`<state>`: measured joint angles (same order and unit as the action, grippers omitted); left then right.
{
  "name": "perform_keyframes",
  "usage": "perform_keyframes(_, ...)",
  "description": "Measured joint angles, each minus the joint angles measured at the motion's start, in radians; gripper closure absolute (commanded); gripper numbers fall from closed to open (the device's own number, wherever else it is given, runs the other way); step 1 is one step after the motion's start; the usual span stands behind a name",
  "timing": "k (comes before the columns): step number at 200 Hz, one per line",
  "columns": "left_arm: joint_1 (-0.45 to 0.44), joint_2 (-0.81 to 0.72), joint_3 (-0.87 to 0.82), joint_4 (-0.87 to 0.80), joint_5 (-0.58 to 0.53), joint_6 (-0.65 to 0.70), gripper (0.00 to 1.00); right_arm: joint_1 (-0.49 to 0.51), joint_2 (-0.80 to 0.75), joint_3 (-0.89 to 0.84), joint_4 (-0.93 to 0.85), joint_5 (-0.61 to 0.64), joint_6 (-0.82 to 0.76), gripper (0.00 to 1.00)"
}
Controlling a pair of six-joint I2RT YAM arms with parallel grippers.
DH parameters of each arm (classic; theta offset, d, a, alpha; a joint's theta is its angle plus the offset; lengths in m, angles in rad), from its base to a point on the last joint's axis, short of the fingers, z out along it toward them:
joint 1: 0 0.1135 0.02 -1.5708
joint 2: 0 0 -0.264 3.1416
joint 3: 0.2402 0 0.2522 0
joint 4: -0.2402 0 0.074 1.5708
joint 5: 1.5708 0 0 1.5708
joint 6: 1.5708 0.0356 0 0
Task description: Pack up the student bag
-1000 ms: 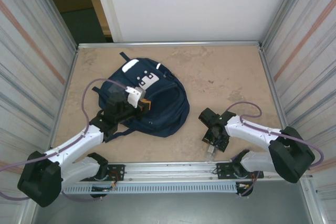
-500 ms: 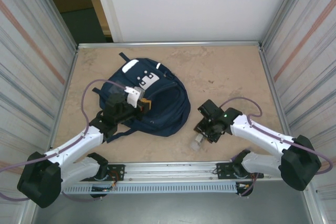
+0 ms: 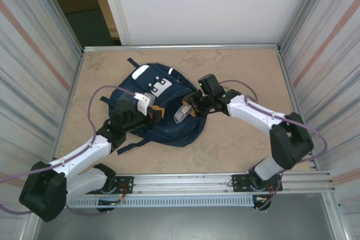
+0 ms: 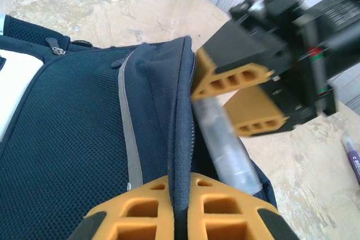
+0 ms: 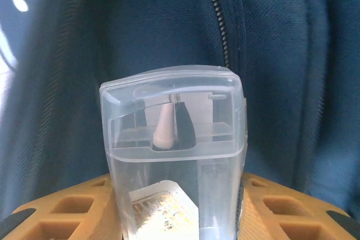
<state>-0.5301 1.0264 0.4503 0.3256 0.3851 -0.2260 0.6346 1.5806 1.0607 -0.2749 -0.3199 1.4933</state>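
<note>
From above, I see the student bag point(image 3: 171, 127) lying left of centre on the counter point(image 3: 247, 77), top end toward the far metal rim point(image 3: 180, 47). To its right there is open, beige, marbled surface, and a narrower strip runs along the near edge. Striped, curtain-like panels point(image 3: 34, 82) hem in both sides. My left fingers point(image 4: 135, 209) are pressed together on a raised fold of the bag's edge, the dark seam running up between them. My right fingers point(image 5: 62, 212) pinch a clear plastic case point(image 5: 174, 155) by its sides, over the bag's right edge in the middle of the overhead view. In the left wrist view the case sits just beside that lifted fold, and I cannot tell whether it touches. The bag is navy woven cloth with a mesh panel, grey piping, white patches and a dark toothed zipper. Both pairs of fingers are orange plastic with hollow cells. The case is boxy with rounded corners and see-through, with a pale cone-shaped piece, a dark piece and printed paper inside. A thin pen point(image 4: 353, 160) lies on the counter at the left wrist view's right edge.
</note>
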Motion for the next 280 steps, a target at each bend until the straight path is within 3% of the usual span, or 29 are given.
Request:
perform_keyframes(41, 0.0, -0.008, -0.031, 0.047, 0.0, -0.008, 1.0, 0.013, 0.146, 0.077, 0.059, -0.041, 0.045, 0.53)
perform_keyframes(49, 0.0, -0.008, -0.035, 0.054, 0.0, -0.007, 1.0, 0.018, 0.153, 0.085, 0.066, -0.042, 0.047, 0.51)
perform_keyframes(63, 0.001, -0.008, -0.038, 0.064, 0.001, -0.007, 1.0, 0.027, 0.154, 0.09, 0.069, -0.041, 0.049, 0.38)
perform_keyframes(96, 0.001, -0.005, -0.041, 0.078, 0.002, -0.003, 1.0, 0.029, 0.154, 0.09, 0.084, -0.058, 0.043, 0.34)
perform_keyframes(106, 0.001, -0.005, -0.041, 0.077, 0.006, 0.006, 1.0, 0.028, 0.155, 0.092, 0.085, -0.064, 0.036, 0.37)
perform_keyframes(133, 0.005, -0.005, -0.041, 0.073, 0.012, 0.023, 1.0, 0.028, 0.167, 0.092, 0.119, -0.082, 0.013, 0.58)
perform_keyframes(156, 0.005, -0.005, -0.041, 0.072, 0.017, 0.033, 1.0, 0.041, 0.191, 0.092, 0.158, -0.08, 0.011, 0.65)
perform_keyframes(188, 0.008, -0.004, -0.043, 0.073, 0.014, 0.038, 1.0, 0.061, 0.256, 0.123, 0.18, -0.061, 0.002, 0.65)
perform_keyframes(195, 0.009, -0.003, -0.045, 0.074, 0.014, 0.039, 1.0, 0.063, 0.264, 0.127, 0.187, -0.053, -0.003, 0.7)
perform_keyframes(244, 0.014, -0.004, -0.056, 0.076, 0.005, 0.045, 1.0, 0.066, 0.278, 0.124, 0.25, -0.03, -0.08, 0.61)
perform_keyframes(280, 0.011, -0.003, -0.061, 0.064, -0.023, 0.058, 0.99, 0.063, 0.169, 0.045, 0.222, -0.016, -0.204, 0.53)
